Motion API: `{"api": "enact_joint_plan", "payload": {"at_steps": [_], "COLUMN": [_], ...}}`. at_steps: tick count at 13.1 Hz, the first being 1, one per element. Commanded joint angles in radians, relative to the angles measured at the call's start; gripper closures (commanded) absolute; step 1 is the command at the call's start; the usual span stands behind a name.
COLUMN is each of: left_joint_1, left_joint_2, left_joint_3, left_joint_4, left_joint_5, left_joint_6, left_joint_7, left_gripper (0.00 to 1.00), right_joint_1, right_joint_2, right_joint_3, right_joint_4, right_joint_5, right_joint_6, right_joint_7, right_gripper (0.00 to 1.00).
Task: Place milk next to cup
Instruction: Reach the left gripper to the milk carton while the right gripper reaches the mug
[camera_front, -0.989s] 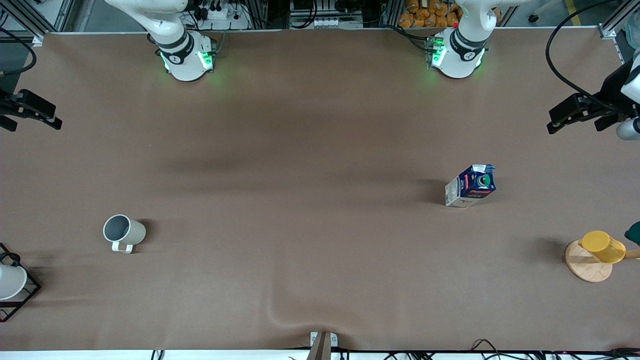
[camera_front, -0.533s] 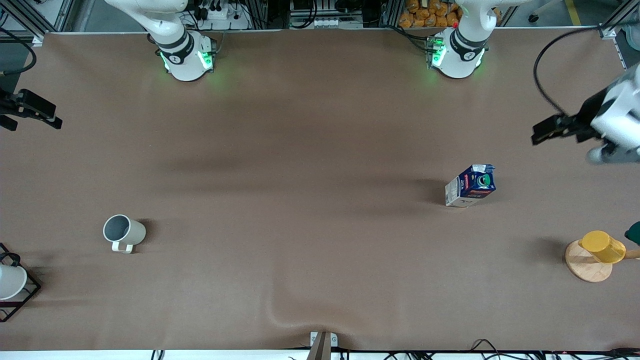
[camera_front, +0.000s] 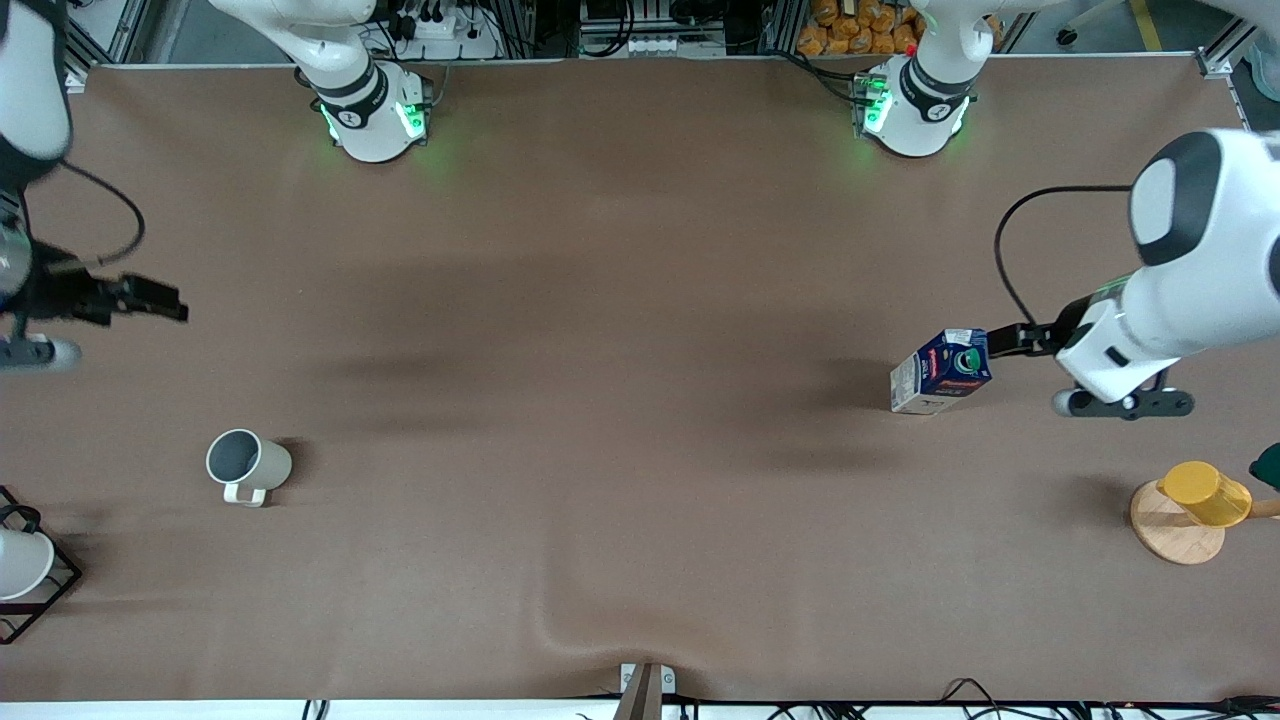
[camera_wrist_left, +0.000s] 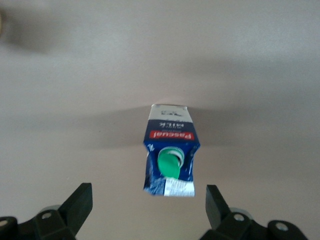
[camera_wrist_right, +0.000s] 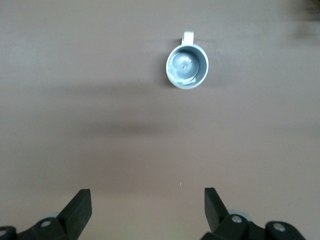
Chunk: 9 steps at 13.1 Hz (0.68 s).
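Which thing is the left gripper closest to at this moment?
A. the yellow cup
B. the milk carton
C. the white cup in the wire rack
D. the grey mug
B: the open left gripper is just beside the milk carton, and the carton sits ahead of its spread fingers in the left wrist view.

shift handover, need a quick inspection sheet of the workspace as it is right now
surface: brown table cover, one ripple at the edge nearest the front camera
job's things: milk upright toward the left arm's end; cup upright toward the right arm's end, the two wide apart
clutter: yellow cup on a round wooden board; white cup in a black wire rack
grippers: left pincer open, beside the milk, not touching it; right pincer open, over bare table, cup ahead of it
cables: black cable looping off the left arm
surroundings: aluminium framing and stored goods past the arm bases
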Motion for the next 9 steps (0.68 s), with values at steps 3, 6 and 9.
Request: {"api": "enact_joint_plan", "payload": {"at_steps": [3, 6, 9], "left_joint_1": [-0.009, -0.029, -0.032], "left_joint_2": [-0.020, -0.020, -0.020], "left_joint_3": [0.000, 0.000, -0.003], "left_joint_4": [-0.158, -0.204, -0.243], "left_joint_5": [-0.005, 0.005, 0.010], "left_joint_6": [0.168, 0.204, 0.251], "left_joint_7": [0.017, 0.015, 0.017], "left_gripper": [0.00, 0.00, 0.00], "right_joint_1": [-0.077, -0.103, -0.072], "right_joint_2": [0.200, 0.297, 0.352], "right_joint_3": [-0.006, -0.005, -0.005], "right_joint_4": [0.070, 0.067, 0.062], "right_joint_5": [-0.028, -0.026, -0.030], "right_joint_6": [0.120, 0.257, 0.323], "right_joint_7": [-0.011, -0.066, -0.069], "right_gripper": [0.00, 0.00, 0.00]}}
